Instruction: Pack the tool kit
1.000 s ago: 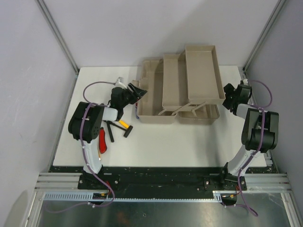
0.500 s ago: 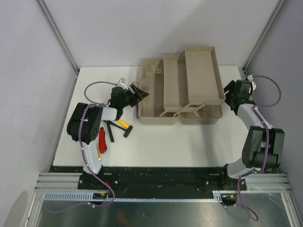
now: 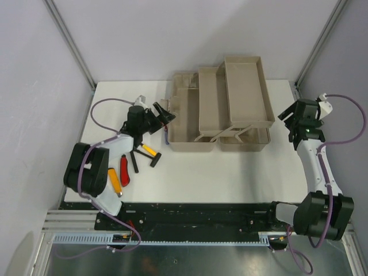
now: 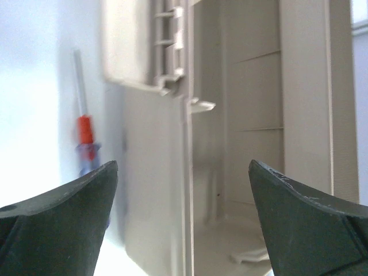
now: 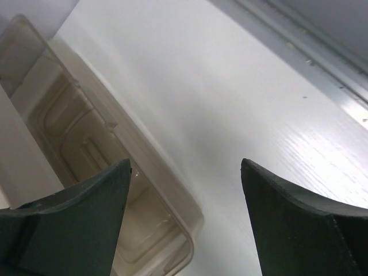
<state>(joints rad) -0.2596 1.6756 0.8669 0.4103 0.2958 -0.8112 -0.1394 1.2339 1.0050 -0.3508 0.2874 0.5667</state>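
Observation:
The tool kit's beige box stands open at the back of the table, its fold-out trays raised to the right. My left gripper is open just off the box's left wall, nothing between its fingers. A screwdriver with a red and blue handle lies beside that wall. My right gripper is open, empty, right of the box's corner. Tools with a yellow handle, a red handle and black handles lie near the left arm.
A small hammer with a black handle lies in front of the box's left end. Grey walls and metal posts close in the white table. A metal rail runs along the table's right edge.
The left gripper has opened wider and its arm has drawn back to the left. The right arm has swung out to the right, away from the box, opening a little more.

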